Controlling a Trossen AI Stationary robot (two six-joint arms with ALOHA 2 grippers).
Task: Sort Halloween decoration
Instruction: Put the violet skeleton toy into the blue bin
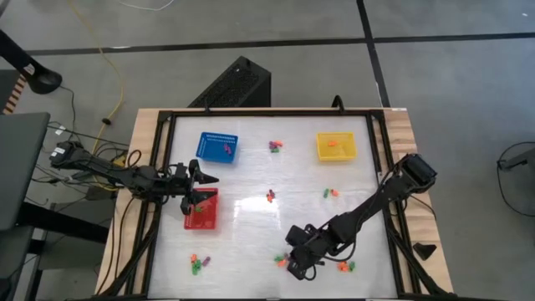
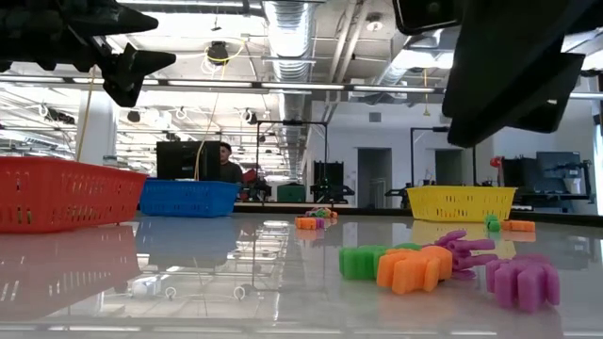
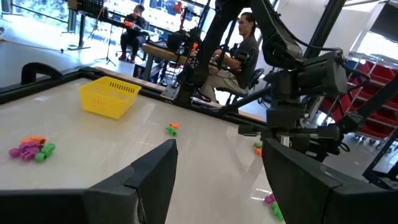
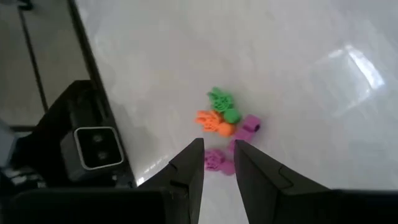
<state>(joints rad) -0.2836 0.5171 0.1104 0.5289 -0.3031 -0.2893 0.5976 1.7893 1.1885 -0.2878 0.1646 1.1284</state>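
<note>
Right wrist view: right gripper (image 4: 219,163) part-open, empty, above purple trinket (image 4: 217,160); light, stiff, pinch its body.

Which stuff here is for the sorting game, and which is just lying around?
For the job:
- trinkets, tiny orange, green and purple
- red basket
- blue basket
- yellow basket
- right gripper, above the trinkets
- left gripper, open over the red basket

Just lying about:
- cables beside the table
- black box behind the table
</note>
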